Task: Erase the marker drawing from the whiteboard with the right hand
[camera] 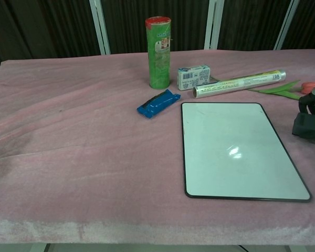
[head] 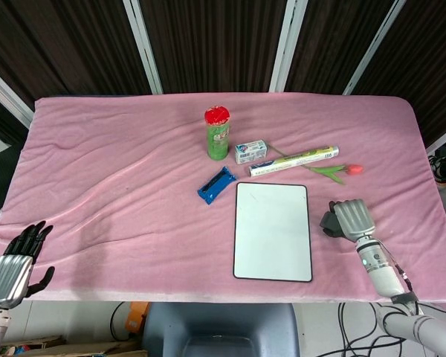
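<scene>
- One white rectangular whiteboard with a thin black frame (head: 272, 231), lying flat.
- One tall green cylindrical can with a red lid (head: 218, 134), upright.
- One small white-and-blue cardboard box (head: 250, 152).
- One long silver-and-green foil roll (head: 293, 161).
- One blue flat wrapped packet (head: 216, 184).
- One artificial tulip, red bloom on a green stem (head: 339, 170).
- One dark block eraser (camera: 308, 126).
- One pink cloth-covered table (head: 111, 163).
- Two metal-backed robot hands: left hand (head: 13, 265), right hand (head: 351, 219).

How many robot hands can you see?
2. The right hand is on the pink cloth just right of the whiteboard, holding a dark eraser. The left hand hangs at the table's front-left corner.
</scene>
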`<state>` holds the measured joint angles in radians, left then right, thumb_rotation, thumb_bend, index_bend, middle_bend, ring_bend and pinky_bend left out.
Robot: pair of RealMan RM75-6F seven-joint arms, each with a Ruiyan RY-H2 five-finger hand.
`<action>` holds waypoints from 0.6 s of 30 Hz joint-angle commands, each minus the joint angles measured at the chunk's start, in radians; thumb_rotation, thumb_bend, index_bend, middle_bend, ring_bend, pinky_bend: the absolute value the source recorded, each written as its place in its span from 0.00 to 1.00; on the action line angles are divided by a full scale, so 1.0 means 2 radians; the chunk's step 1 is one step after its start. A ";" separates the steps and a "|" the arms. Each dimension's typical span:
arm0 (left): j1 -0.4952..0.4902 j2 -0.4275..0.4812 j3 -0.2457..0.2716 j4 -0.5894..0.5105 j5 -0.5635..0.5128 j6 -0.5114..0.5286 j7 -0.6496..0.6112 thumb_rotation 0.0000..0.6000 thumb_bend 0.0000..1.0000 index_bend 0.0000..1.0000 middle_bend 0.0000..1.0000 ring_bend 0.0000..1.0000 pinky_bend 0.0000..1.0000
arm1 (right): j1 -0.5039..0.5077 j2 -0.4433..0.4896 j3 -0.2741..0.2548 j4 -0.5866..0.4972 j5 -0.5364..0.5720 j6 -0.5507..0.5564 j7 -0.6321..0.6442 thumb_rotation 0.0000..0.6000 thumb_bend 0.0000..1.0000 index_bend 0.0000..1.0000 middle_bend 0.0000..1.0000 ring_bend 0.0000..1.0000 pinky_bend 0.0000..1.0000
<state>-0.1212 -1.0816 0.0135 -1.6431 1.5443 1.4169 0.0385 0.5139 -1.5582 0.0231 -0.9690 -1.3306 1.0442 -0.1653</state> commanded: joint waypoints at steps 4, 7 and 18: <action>0.001 0.001 0.001 0.001 0.002 0.002 -0.003 1.00 0.40 0.00 0.00 0.00 0.16 | 0.002 0.011 -0.005 -0.005 -0.015 -0.019 0.018 1.00 0.38 0.18 0.38 0.36 0.53; 0.001 0.002 0.001 0.001 0.003 0.003 -0.004 1.00 0.40 0.00 0.00 0.00 0.16 | -0.003 0.029 -0.006 -0.031 -0.020 -0.015 0.019 1.00 0.31 0.01 0.25 0.21 0.44; 0.007 0.003 0.000 0.004 0.011 0.019 -0.013 1.00 0.40 0.00 0.00 0.00 0.16 | -0.095 0.145 -0.025 -0.238 -0.040 0.135 -0.056 1.00 0.28 0.00 0.03 0.00 0.23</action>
<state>-0.1087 -1.0752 0.0145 -1.6360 1.5641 1.4542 0.0140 0.4119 -1.3529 -0.0102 -1.3106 -1.4101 1.1958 -0.1750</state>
